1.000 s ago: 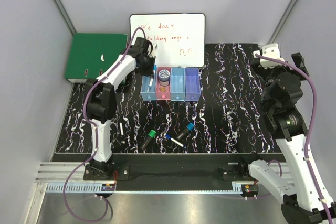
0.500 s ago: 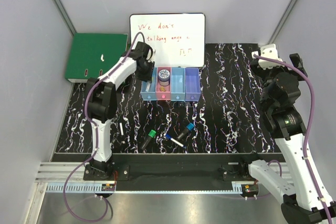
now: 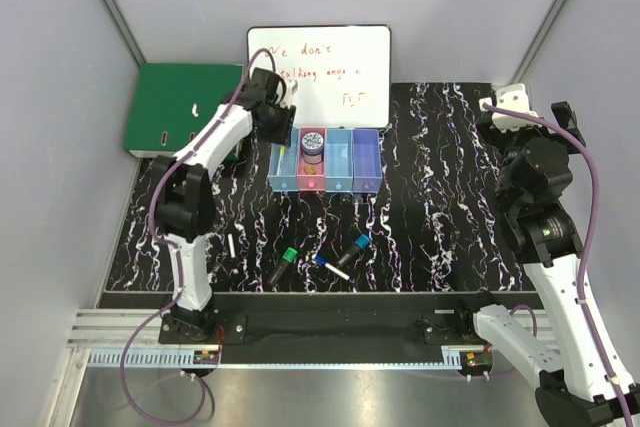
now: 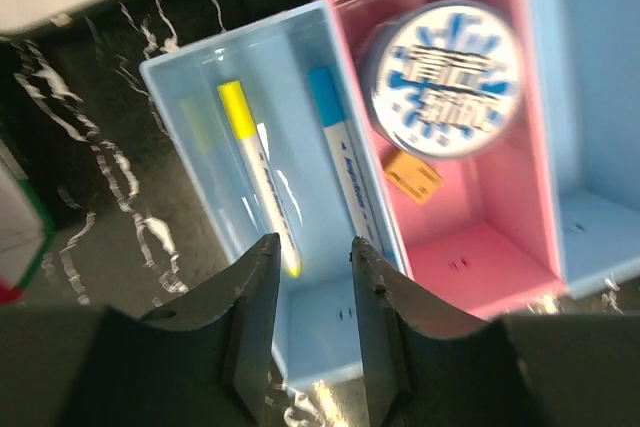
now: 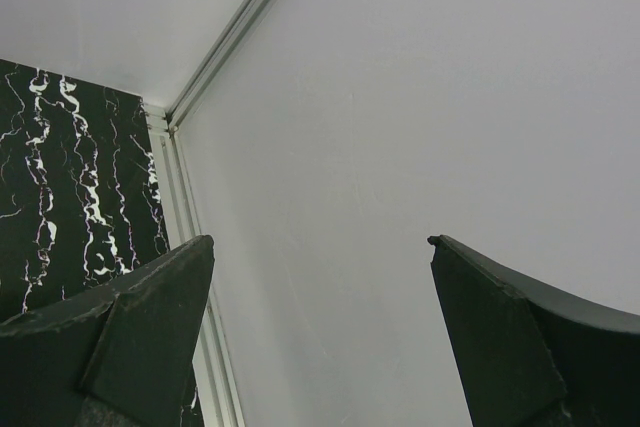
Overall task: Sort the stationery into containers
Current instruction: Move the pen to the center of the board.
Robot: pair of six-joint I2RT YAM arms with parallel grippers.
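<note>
Four joined bins (image 3: 340, 185) stand centre, towards the worktop's far edge. The left-end blue bin (image 4: 190, 97) holds two markers, yellow-capped (image 4: 255, 162) and blue-capped (image 4: 340, 157), lying lengthwise with caps at the far end. Four loose pens (image 3: 283, 264) lie by the near edge. The left gripper (image 4: 313, 247) is above that bin, jaws slightly apart and empty. The right gripper (image 5: 320, 242) is spread wide.

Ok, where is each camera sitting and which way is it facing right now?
Top: above and behind the bases, looking down on the table; left arm and right arm show.
Left wrist: on the left arm, looking down past the left pincer into the leftmost blue bin and pink bin.
Right wrist: on the right arm, facing the wall past the right pincer.
Shared: top and left wrist both show those bins.
</note>
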